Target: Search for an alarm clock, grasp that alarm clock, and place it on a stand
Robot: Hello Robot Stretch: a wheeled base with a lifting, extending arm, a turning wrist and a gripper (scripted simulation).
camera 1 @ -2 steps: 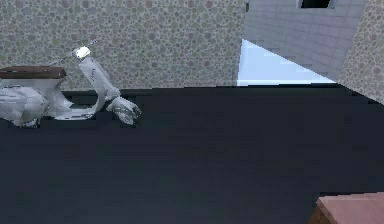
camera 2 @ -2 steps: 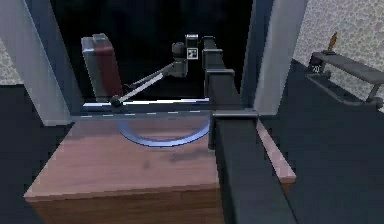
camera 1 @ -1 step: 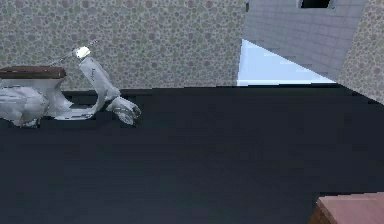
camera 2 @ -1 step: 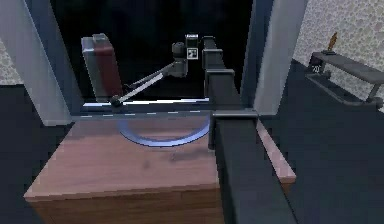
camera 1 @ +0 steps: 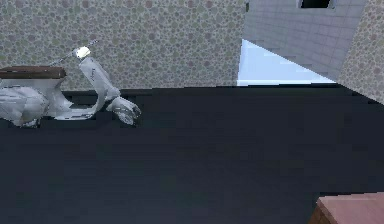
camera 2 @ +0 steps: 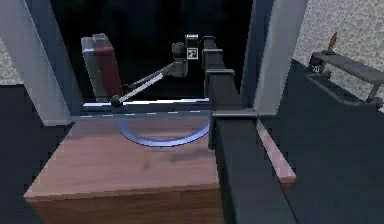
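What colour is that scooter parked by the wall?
Silvery white, with a brown seat; the scooter shows best in the forward view.

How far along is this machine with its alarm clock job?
Finished: nothing I can confirm. In hand: the pincer reaches out past a wooden table towards a dark red boxy thing, perhaps the clock; I cannot tell whether it holds it. Left: making sure of the grasp if needed, then the placing.
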